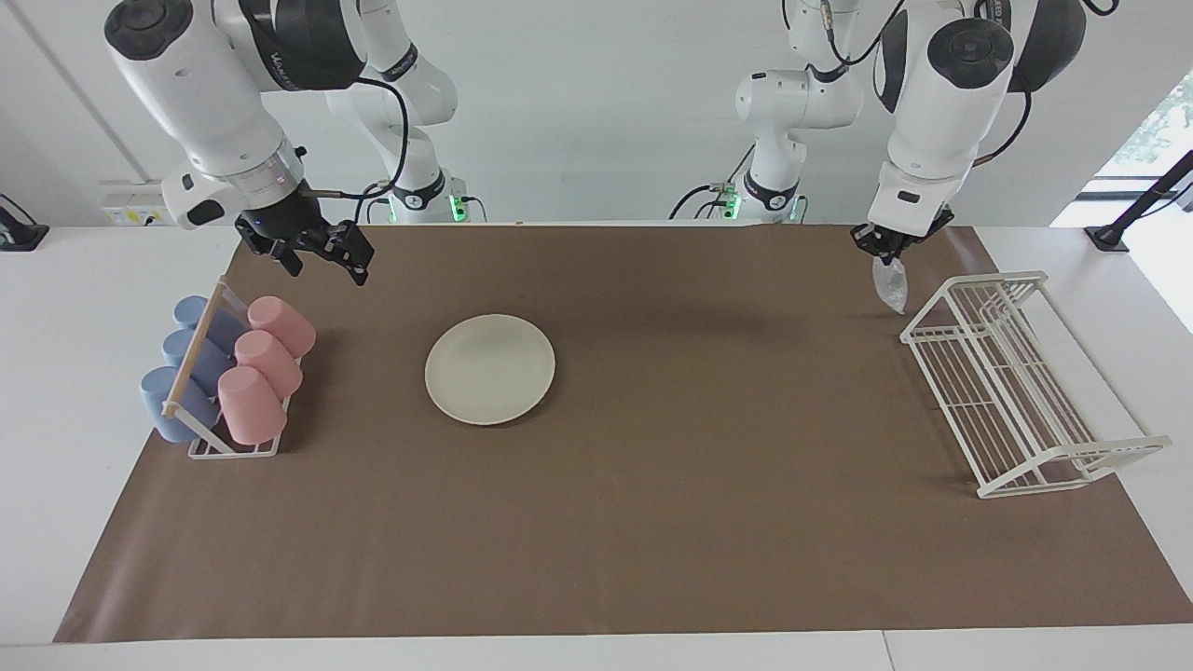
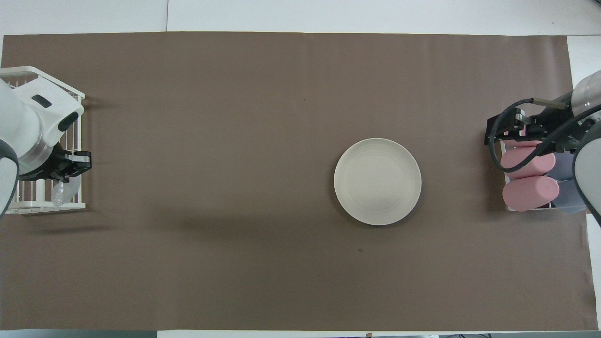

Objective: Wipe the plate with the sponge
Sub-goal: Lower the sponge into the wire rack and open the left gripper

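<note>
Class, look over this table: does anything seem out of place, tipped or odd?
Mostly tidy. The plate lies flat and bare. One oddity: the sponge dangles from the left gripper by the rack, away from the plate it should wipe.

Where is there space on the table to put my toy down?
Lots of bare mat lies between the plate and the wire rack, and all along the edge farthest from the robots. It is crowded at the cup rack, with the right hand above, and where the left hand dangles the sponge beside the wire rack.
</note>
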You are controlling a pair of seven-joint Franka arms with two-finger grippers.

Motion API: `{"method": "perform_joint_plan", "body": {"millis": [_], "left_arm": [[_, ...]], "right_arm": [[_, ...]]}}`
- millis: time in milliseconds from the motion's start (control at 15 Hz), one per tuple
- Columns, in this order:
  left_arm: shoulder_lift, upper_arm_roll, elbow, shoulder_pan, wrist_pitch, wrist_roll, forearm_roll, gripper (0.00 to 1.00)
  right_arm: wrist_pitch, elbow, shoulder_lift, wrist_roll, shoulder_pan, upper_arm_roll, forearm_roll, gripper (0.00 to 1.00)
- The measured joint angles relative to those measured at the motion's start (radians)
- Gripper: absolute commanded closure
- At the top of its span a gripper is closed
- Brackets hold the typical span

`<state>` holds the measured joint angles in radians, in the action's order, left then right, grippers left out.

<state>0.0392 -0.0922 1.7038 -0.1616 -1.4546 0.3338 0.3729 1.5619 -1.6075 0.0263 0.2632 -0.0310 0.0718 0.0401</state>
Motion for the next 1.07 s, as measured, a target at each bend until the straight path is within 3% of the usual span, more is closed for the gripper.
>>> {"method": "perform_joint_plan", "body": {"millis": [533,1067], "left_arm": [[-0.218,0.000,-0.047,-0.083,0.092,0.065,0.541,1.00],[-0.445,0.026,-0.032,-0.080,0.156,0.208,0.788,1.00]], "right_arm": [[-0.034,-0.002,-0.024,-0.073,0.011,-0.047,-0.011,0.00],[-0.030,-0.004,-0.030,-0.143,0.012,-0.108,-0.011,0.00]]}}
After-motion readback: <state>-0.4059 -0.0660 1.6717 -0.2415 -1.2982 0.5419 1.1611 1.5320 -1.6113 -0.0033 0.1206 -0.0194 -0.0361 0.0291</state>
